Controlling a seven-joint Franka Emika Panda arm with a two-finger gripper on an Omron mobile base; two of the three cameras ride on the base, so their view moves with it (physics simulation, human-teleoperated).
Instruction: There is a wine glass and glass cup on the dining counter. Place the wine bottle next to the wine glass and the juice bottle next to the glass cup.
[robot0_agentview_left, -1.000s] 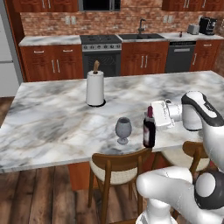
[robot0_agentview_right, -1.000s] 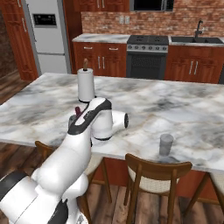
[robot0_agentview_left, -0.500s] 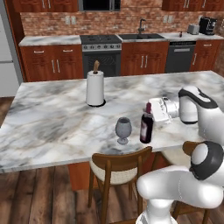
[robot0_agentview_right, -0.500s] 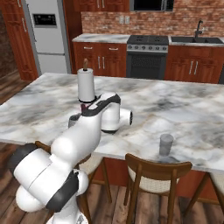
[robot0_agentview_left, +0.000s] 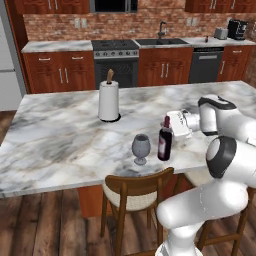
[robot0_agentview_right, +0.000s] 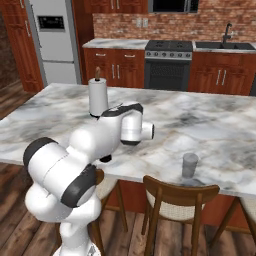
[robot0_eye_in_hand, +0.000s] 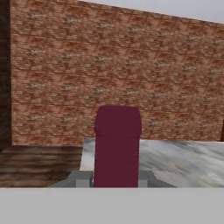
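The wine bottle (robot0_agentview_left: 164, 144), dark with a dark red neck, is held upright just above the dining counter (robot0_agentview_left: 60, 145) near its front edge. The wine glass (robot0_agentview_left: 141, 148) is just to its left, a small gap apart. My gripper (robot0_agentview_left: 168, 124) reaches in from the right and is shut on the bottle's neck. In the hand view the dark red cap (robot0_eye_in_hand: 117, 144) sits between the two fingertips (robot0_eye_in_hand: 81, 178). The glass cup (robot0_agentview_right: 189, 165) stands alone further right along the front edge. The juice bottle is out of view.
A paper towel roll (robot0_agentview_left: 109, 101) stands upright mid-counter behind the wine glass. Wooden stools (robot0_agentview_left: 136, 192) are tucked under the front edge, one below the glass cup (robot0_agentview_right: 177, 200). Wall cabinets, stove and sink lie beyond.
The wine bottle has shifted slightly left toward the wine glass, still gripped. My arm's elbow has swung up higher beside the counter.
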